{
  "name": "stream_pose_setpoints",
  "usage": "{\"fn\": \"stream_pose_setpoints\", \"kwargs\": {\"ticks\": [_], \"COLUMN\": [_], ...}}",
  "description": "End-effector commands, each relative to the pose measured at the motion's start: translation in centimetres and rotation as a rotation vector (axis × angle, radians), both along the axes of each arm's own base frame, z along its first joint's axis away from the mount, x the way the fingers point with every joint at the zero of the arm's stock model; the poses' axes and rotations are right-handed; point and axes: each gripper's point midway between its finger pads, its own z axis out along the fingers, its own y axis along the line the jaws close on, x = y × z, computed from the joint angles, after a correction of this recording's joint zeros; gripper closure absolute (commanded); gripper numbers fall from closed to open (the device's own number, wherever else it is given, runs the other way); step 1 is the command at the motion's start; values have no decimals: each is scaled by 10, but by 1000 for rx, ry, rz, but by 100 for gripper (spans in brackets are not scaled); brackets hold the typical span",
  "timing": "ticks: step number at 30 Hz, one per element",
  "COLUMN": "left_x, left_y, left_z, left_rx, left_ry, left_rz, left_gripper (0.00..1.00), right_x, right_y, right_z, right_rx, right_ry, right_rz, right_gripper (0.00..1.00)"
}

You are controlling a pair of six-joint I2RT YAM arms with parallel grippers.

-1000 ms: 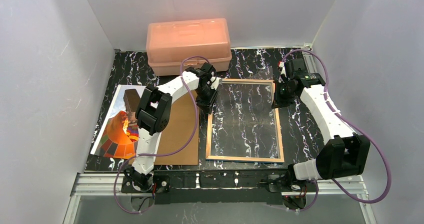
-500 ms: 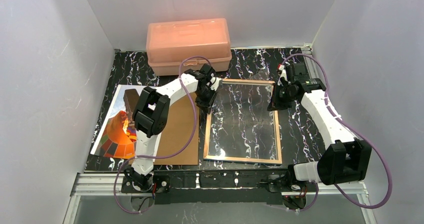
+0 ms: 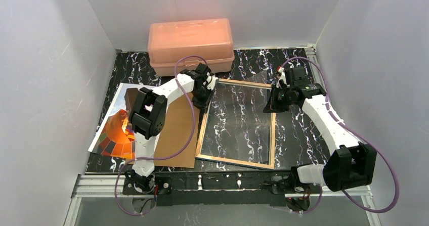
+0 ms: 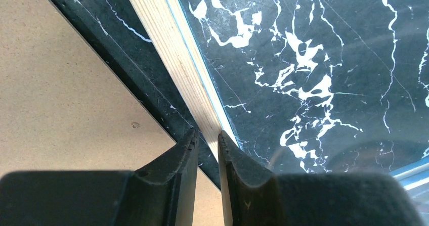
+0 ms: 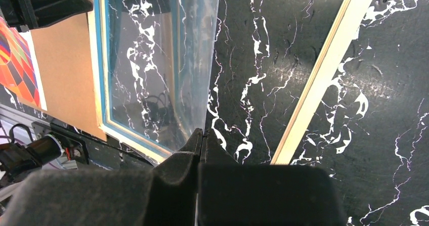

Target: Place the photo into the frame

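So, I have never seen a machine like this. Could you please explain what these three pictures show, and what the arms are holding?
These are two robot arms bolted to a black marbled table. The wide picture comes from a camera above. The other two come from a camera on each wrist, looking along the fingers. On the table lie a picture frame, a balloon photo and a brown board, with a peach box at the back. The left gripper pinches the frame's wooden edge. The right gripper is shut on the clear pane and holds it tilted up off the frame.
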Motion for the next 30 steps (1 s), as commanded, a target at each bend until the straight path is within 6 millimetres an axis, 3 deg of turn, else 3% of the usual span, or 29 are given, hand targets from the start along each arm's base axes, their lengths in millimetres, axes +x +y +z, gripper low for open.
{"fn": "stream_pose_setpoints", "kwargs": {"ticks": [1,9,16,24,30], "left_x": [-28,-39,-45,-44,-43], "left_y": [19,20,32,26,26], "left_z": [-8,13,7,9,11], "left_rx": [13,-127,-134,-168,-175], "left_ry": [105,160,185,203,195], "left_rz": [-11,11,36,38,38], "left_gripper": [81,82,85,87,89], "right_x": [6,10,13,14,14], "right_y": [11,24,22,26,31], "right_z": [27,50,48,79,82], "right_rx": [68,178,183,242,276], "right_ry": [-98,-178,-196,-348,-349], "right_rz": [2,-19,-47,-22,-19], "right_gripper": [99,99,99,99,99]}}
